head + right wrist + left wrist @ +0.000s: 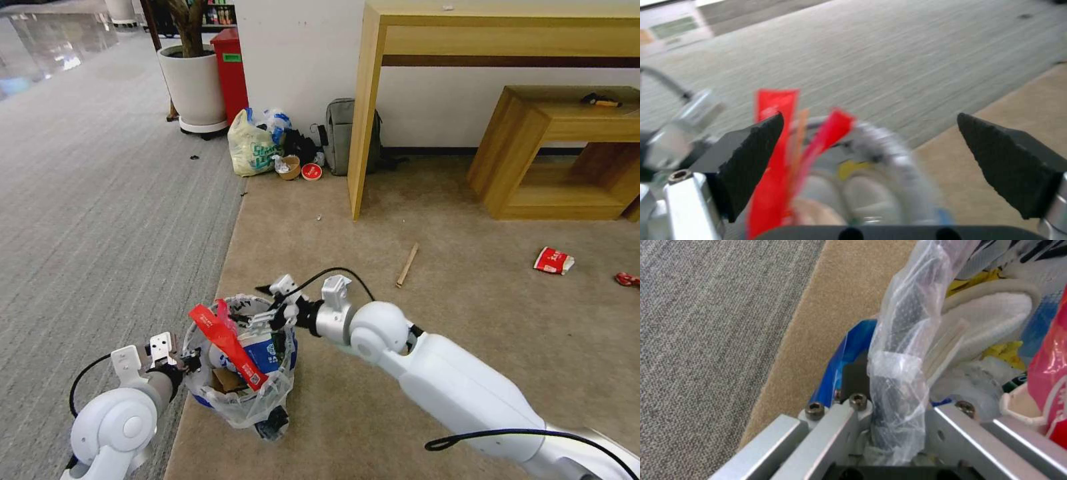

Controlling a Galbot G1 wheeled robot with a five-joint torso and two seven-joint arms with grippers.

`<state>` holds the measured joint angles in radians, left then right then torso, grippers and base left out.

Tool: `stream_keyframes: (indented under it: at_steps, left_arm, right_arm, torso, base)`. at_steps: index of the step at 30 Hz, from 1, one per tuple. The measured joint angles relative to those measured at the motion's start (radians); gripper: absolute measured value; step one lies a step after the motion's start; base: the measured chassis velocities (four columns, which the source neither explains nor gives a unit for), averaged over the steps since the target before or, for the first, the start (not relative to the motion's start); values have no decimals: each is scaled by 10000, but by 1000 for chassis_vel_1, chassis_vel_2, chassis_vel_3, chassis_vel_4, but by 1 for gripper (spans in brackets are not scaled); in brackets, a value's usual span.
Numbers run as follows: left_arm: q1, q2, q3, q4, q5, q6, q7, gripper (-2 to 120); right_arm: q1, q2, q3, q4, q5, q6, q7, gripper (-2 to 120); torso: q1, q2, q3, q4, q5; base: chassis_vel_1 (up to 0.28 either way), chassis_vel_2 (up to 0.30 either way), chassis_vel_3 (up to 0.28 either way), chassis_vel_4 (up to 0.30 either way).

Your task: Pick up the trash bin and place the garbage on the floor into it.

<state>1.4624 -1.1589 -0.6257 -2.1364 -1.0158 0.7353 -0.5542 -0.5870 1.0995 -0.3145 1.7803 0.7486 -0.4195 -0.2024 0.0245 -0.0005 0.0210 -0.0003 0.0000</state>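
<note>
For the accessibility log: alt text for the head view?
Left claw grips the trash bin by its rim while the open right claw hovers over it; a stick and red wrappers remain on the floor.

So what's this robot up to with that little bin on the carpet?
It is tidying litter into the small round trash bin lined with a clear plastic bag. The left gripper is clamped on the bin's rim, holding it. The right gripper hovers open just over the bin, which already holds white slippers, a long red wrapper and a carton. On the beige-brown carpet floor, a wooden stick and a red-white wrapper are not yet collected.
</note>
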Motion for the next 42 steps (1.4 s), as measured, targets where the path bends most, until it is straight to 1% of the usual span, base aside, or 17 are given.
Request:
stream_keyframes:
  at_steps: [5, 8, 9, 12, 13, 16, 17, 18, 20, 21, 22, 25, 26, 27, 29, 33, 42]
  left_arm:
    - [58, -27, -56, -64, 0, 0, 4, 0]
    - [95, -92, -140, -94, 15, 0, 54, 0]
    - [95, -92, -140, -94, 15, 0, 54, 0]
    - [163, -151, -252, -96, 120, 0, 213, 0]
    - [163, -151, -252, -96, 120, 0, 213, 0]
    - [238, -165, -377, -124, 198, 0, 316, 0]
    - [264, -163, -419, -151, 225, 0, 358, 0]
    - [264, -163, -419, -151, 225, 0, 358, 0]
    - [290, -151, -441, -174, 254, 0, 391, 0]
    - [315, -133, -449, -195, 274, 0, 404, 0]
    - [315, -133, -449, -195, 274, 0, 404, 0]
    - [425, -84, -498, -268, 412, 1, 560, 0]
    - [425, -84, -498, -268, 412, 1, 560, 0]
    - [482, -77, -534, -297, 477, 0, 618, 0]
    - [546, -95, -547, -345, 529, 0, 650, 0]
    - [587, -149, -516, -389, 691, 0, 669, 0]
    - [581, -127, -449, -476, 795, 0, 673, 0]
  right_arm:
    - [-236, -234, 707, 175, -29, -105, 514, 100]
    - [-783, -613, 1351, 433, -122, -49, 1743, 100]
    - [-783, -613, 1351, 433, -122, -49, 1743, 100]
    - [-1564, -844, 2273, 635, -445, 15, 2352, 100]
    - [-1564, -844, 2273, 635, -445, 15, 2352, 100]
    - [-2536, -912, 3360, 777, -1123, 89, 2442, 100]
    - [-3102, -925, 4010, 883, -1445, 122, 2445, 100]
    - [-3102, -925, 4010, 883, -1445, 122, 2445, 100]
    - [-3782, -916, 4817, 1090, -1728, 183, 2434, 100]
    - [-4219, -898, 5328, 1220, -1874, 227, 2407, 100]
    - [-4219, -898, 5328, 1220, -1874, 227, 2407, 100]
    - [-5467, -705, 6841, 1580, -2298, 395, 2084, 100]
    - [-5467, -705, 6841, 1580, -2298, 395, 2084, 100]
    - [-5934, -598, 7391, 1699, -2438, 474, 1845, 100]
    - [-6444, -449, 7922, 1829, -2562, 583, 1633, 100]
    - [-6791, -302, 8281, 1981, -2634, 667, 1541, 100]
    - [-7002, -124, 8376, 2142, -2722, 718, 1417, 100]
  torso:
    - [0, 0, 0, 0, 1]
    - [0, 0, 0, 0, 1]
    - [0, 0, 0, 0, 1]
    - [0, 0, 0, 0, 1]
    - [0, 0, 0, 0, 1]
    - [0, 0, 0, 2, 1]
    - [0, 0, -1, -1, 3]
    - [0, 0, -1, -1, 3]
    - [0, 0, -1, 5, 2]
    - [0, 0, -2, -2, 0]
    - [0, 0, -2, -2, 0]
    - [0, 0, -1, -3, -1]
    - [0, 0, -1, -3, -1]
    - [0, 0, -1, -3, 0]
    - [0, 0, -2, -2, 1]
    - [-1, 0, -2, 0, 0]
    - [-1, 0, -2, 0, -1]
  base:
    - [0, 0, 0, 0]
    - [0, 0, 0, 0]
    - [0, 0, 0, 0]
    - [0, 0, 0, 0]
    - [0, 0, 0, 0]
    - [0, 0, 0, 0]
    - [0, 0, 0, 0]
    - [0, 0, 0, 0]
    - [0, 0, 0, 0]
    - [0, 0, 0, 0]
    - [0, 0, 0, 0]
    - [0, 0, 0, 0]
    - [0, 0, 0, 0]
    - [0, 0, 0, 0]
    - [0, 0, 0, 0]
    - [0, 0, 0, 0]
    - [-57, 58, 65, -64]
